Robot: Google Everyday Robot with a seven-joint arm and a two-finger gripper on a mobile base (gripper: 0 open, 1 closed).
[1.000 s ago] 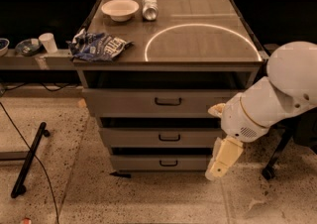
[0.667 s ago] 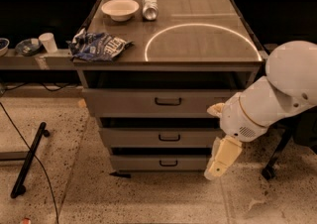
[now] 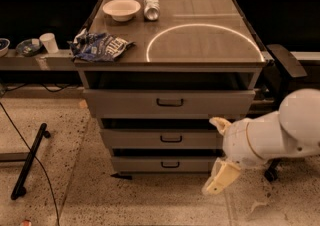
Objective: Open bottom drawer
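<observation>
The robot's arm is cased in smooth, glossy white shells with rounded shapes: a large dome-like joint cover on the right and a barrel-shaped segment beside it. A thin dark seam rings that segment. The gripper, low and right of centre in the camera view, is pale cream-yellow, matt and wedge-shaped, with a matching cream piece above the white barrel.

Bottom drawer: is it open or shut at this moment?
Shut, or nearly: the bottom drawer front sits furthest back of the three, and the gripper hangs at its right, off the handle.
</observation>
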